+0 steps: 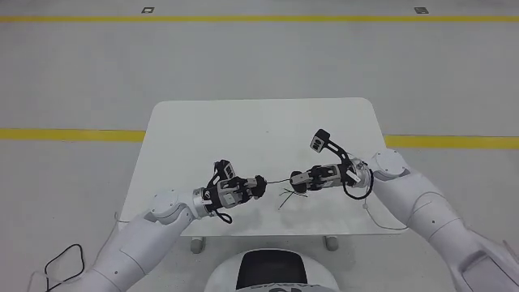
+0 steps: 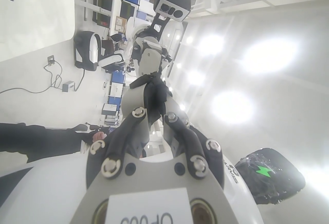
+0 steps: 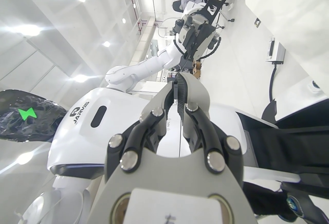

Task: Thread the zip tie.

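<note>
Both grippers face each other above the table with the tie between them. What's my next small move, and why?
Probably ease the right gripper slightly toward the left gripper, keeping them in line. The zip tie spans the short gap between them, and both look shut on it. Whether the tip has entered the head is too small to tell, so go slowly.

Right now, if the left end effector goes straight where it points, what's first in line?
Probably the right end effector, facing it across the zip tie strung between them; depth is unclear.
</note>
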Robot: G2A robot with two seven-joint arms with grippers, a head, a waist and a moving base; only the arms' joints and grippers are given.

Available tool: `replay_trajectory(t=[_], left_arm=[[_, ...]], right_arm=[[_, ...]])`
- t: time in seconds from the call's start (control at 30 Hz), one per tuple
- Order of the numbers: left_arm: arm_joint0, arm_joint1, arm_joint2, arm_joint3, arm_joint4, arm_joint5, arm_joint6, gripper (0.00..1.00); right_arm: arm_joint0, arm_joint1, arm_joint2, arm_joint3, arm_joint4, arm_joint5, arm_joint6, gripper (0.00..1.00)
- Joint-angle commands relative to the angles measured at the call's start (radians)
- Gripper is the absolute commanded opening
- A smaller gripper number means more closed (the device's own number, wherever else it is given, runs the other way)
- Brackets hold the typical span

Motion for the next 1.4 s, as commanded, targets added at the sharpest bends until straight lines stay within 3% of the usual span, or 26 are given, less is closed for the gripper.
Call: replay_trajectory(t=[0.0, 0.2, 0.37, 1.37], left_arm=[[0.0, 0.0, 0.0, 0.0, 0.002, 0.001, -0.001, 0.0], [0.001, -0.001, -0.001, 0.0, 0.011, 0.003, 0.0, 0.0], [0.002, -0.002, 0.0, 0.0, 0.015, 0.003, 0.0, 0.0], [0.004, -0.005, -0.003, 0.0, 0.03, 0.009, 0.005, 0.0]], right_arm=[[0.001, 0.0, 0.0, 0.001, -0.002, 0.0, 0.0, 0.1], [0.002, -0.001, -0.001, 0.005, -0.003, 0.0, 0.0, 0.09], [0.003, -0.002, -0.002, 0.008, -0.004, 0.0, 0.0, 0.02], [0.024, -0.011, -0.03, 0.044, 0.001, 0.0, 0.0, 0.09]])
